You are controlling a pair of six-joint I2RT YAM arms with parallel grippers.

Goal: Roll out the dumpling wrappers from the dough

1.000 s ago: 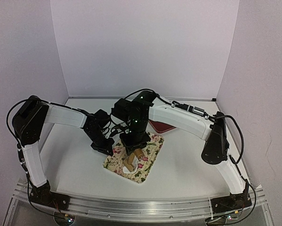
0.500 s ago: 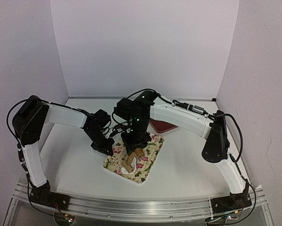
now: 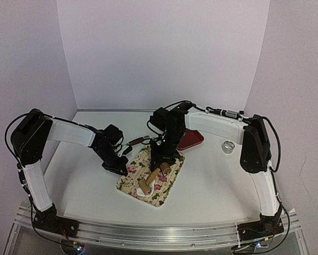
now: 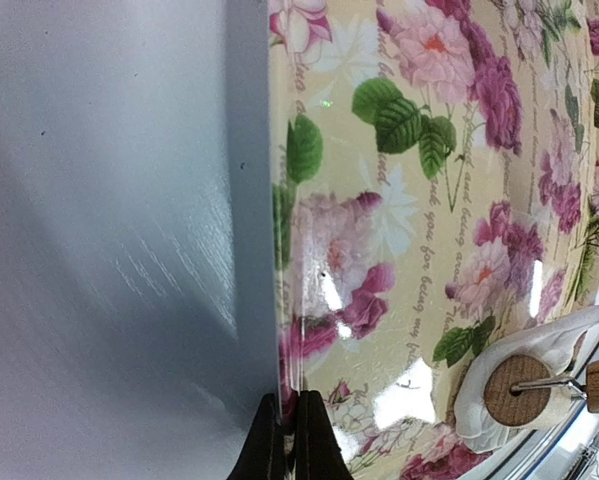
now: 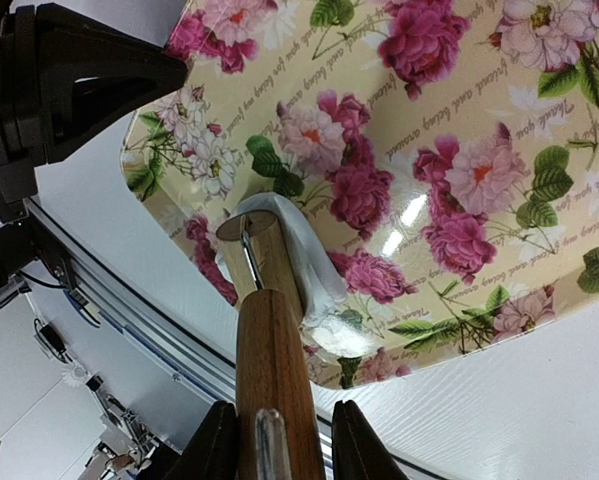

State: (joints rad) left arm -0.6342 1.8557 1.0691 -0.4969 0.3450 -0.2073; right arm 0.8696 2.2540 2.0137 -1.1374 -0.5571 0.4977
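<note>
My left pincer (image 4: 290, 420), pressed together, pinches the left edge of the mat (image 4: 429, 200) down at the counter (image 4: 99, 200). At the mat's near corner is the wrapper (image 5: 304, 255), white and rumpled, lying under the tip of the pin (image 5: 269, 340). The pin runs from that near-left tip back toward far right, where my right pincer (image 5: 279, 415) clamps its handle. The dough therefore lies straight down the pin's axis from that pincer, so the right arm is the one to work it. Farther right, the red tray (image 3: 193, 139) is half hidden by my arm, and I cannot tell its contents. The ring (image 3: 228, 147) sits on the counter beyond.
</note>
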